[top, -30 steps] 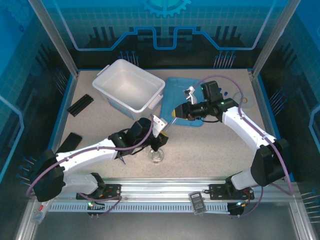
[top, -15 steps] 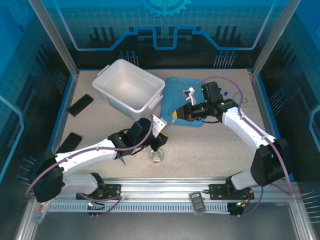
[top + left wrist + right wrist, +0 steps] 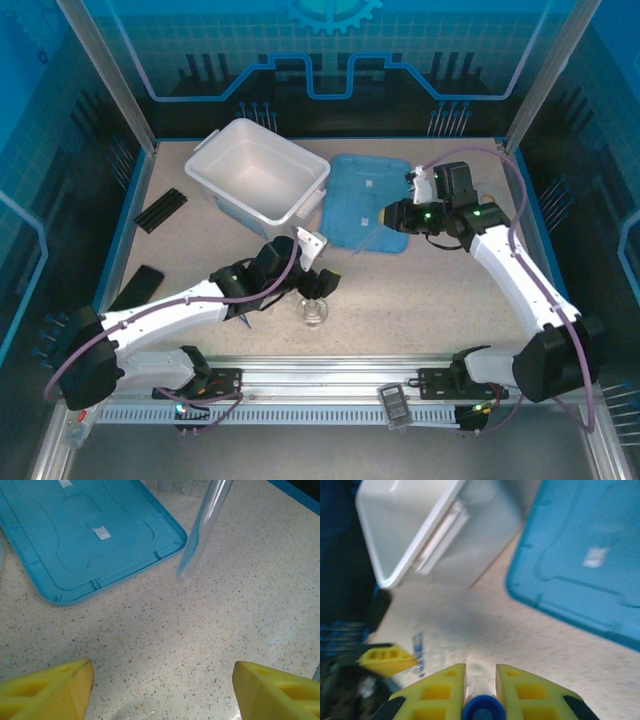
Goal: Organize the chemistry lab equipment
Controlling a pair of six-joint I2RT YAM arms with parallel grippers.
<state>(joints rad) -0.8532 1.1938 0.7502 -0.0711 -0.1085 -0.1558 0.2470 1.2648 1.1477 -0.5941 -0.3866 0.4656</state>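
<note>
1. The storage bin (image 3: pixel 262 180) sits at the table's (image 3: pixel 420 300) back left.
2. A lid (image 3: pixel 360 200) lies flat just right of it.
3. The ridged strip (image 3: pixel 161 210) lies left of the bin.
4. A beaker (image 3: pixel 313 313) stands near the front, before the bin.
5. A tube (image 3: pixel 206 525) hangs tilted beside the lid's near corner.

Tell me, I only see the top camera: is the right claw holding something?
Observer: Yes. Its wrist camera shows the right gripper shut on a clear tube with a blue cap.
Operator: Where's the tube's other end?
Observer: In the left wrist camera, the clear tip sits just past the edge of the blue lid, over bare table.
Operator: And the left claw?
Observer: The same camera shows the left gripper open, its yellow fingers wide apart.
</note>
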